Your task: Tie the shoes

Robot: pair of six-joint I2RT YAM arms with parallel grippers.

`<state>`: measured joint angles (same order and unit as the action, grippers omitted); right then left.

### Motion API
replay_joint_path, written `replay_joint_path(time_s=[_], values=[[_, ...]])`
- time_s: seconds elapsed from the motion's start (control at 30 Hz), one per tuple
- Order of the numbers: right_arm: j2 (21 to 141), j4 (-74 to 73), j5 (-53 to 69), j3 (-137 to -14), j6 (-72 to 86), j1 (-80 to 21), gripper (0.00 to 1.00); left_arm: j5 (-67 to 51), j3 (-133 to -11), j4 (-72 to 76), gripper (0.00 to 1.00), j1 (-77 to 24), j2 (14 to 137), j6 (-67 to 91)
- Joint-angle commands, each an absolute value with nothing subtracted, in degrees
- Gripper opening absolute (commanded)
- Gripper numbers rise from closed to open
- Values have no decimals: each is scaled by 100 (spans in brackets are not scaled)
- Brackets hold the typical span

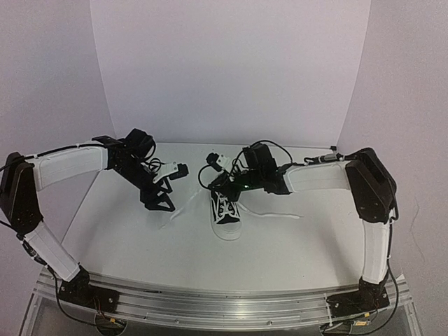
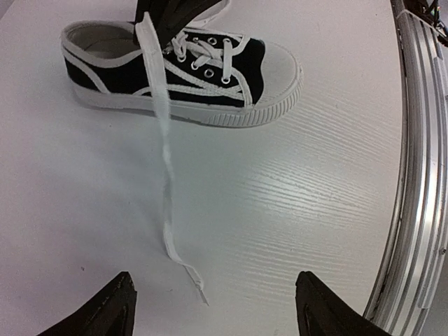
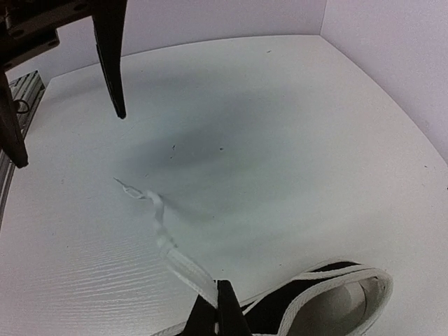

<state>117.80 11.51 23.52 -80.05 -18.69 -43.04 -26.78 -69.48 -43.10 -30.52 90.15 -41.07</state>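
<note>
The black shoe (image 1: 225,210) with white toe cap and sole lies mid-table, toe toward the arms; the left wrist view shows it on its sole (image 2: 210,70). My right gripper (image 3: 220,311) hangs over the shoe's opening (image 3: 336,301), shut on a white lace (image 3: 161,238). That lace runs left across the table (image 2: 166,175) to a loose tip below my left gripper (image 2: 217,315). The left gripper (image 1: 162,204) is open, a little above the table, holding nothing. A second lace (image 1: 273,213) trails to the right of the shoe.
An aluminium rail (image 1: 210,301) runs along the near table edge and curves past on the right of the left wrist view (image 2: 420,175). White backdrop walls (image 1: 231,70) close the back and sides. Both arms reach inward from the two front corners.
</note>
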Motion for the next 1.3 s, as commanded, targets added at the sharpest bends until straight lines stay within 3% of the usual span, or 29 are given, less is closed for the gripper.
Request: replay_joint_path(time_s=[0.0, 0.2, 0.27, 0.4, 0.47, 0.6, 0.7, 0.77, 0.9, 0.93, 1.17, 1.27], values=[[11388, 1248, 2864, -7939, -2198, -4234, 0, -3235, -6821, -3139, 81, -3089, 9072, -4190], [11482, 1354, 3039, -7974, -2120, -4188, 0, -3012, -5906, 540, 70, -3293, 9466, -2481], [11463, 1448, 2990, -7903, -2111, -4173, 0, -2997, -5930, 1064, 68, -3379, 9878, -1858], [11375, 1587, 2940, -7741, -2180, -4107, 0, -3255, -5414, 2472, 48, -3395, 10156, -1244], [11371, 1637, 2974, -7716, -2174, -4082, 0, -3408, -5259, 3038, 48, -3411, 10247, -1120], [11446, 1736, 3055, -7699, -2118, -4085, 0, -3588, -5375, 3301, 58, -3632, 10546, -1274], [11421, 1808, 3029, -7623, -2130, -4083, 0, -3448, -5459, 3498, 55, -3682, 10724, -1082], [11388, 1825, 3017, -7582, -2148, -4082, 0, -3454, -5447, 3587, 44, -3683, 10748, -1087], [11373, 1853, 3056, -7571, -2109, -4074, 0, -3538, -5370, 3577, 7, -3685, 10768, -1200], [11373, 1859, 3054, -7567, -2103, -4073, 0, -3536, -5363, 3585, 2, -3685, 10777, -1209], [11407, 1916, 3106, -7632, -1803, -4060, 1, -3425, -5484, 3530, 0, -3746, 10998, -988], [11355, 1916, 3078, -7608, -1516, -4061, 15, -3277, -5523, 3593, 0, -3809, 11115, -995]])
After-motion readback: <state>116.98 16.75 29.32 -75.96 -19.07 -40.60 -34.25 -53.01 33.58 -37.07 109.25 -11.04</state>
